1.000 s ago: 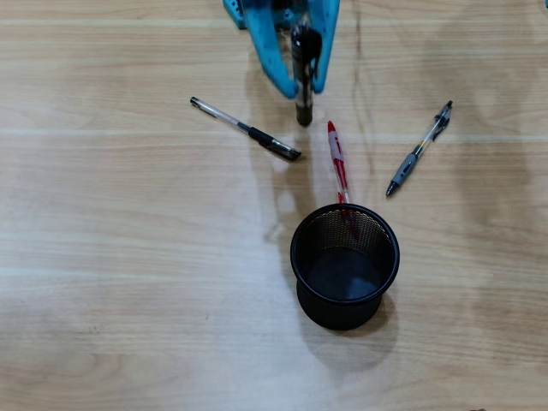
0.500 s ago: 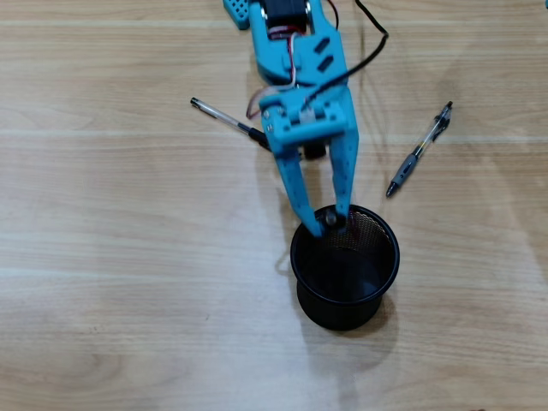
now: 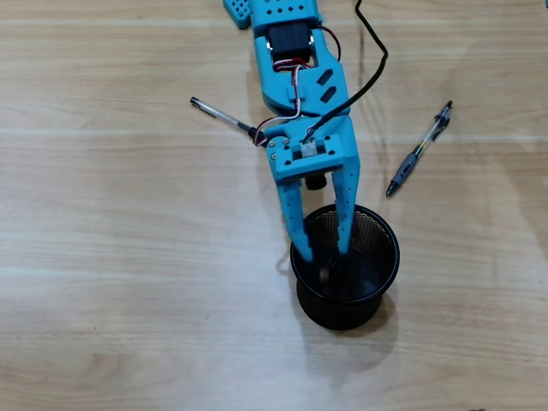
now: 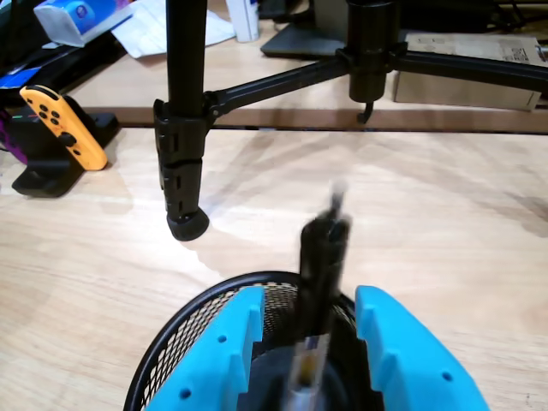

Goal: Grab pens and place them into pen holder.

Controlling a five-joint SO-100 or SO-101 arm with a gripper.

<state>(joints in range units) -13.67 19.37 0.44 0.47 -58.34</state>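
Gripper (image 3: pixel 324 257) sits over the holder (image 3: pixel 387 272), fingers (image 4: pixel 221 360) open, black pen (image 4: pixel 318 282) loose between them (blurred, apparently dropping). Two pens visible on the tabletop (image 3: pixel 128 274): clear pen (image 3: pixel 221 116), grey pen (image 3: pixel 419 150). Red pen not visible.

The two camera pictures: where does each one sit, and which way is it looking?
Overhead view: fixed above the table, looking straight down; shows the blue arm and its tool reaching into the pen holder, two pens on the wood.
Wrist view: rides on the arm, looking out between the tool's fingers across the table to a black tripod leg; a black pen stands between them.
Both share the tool and the holder.
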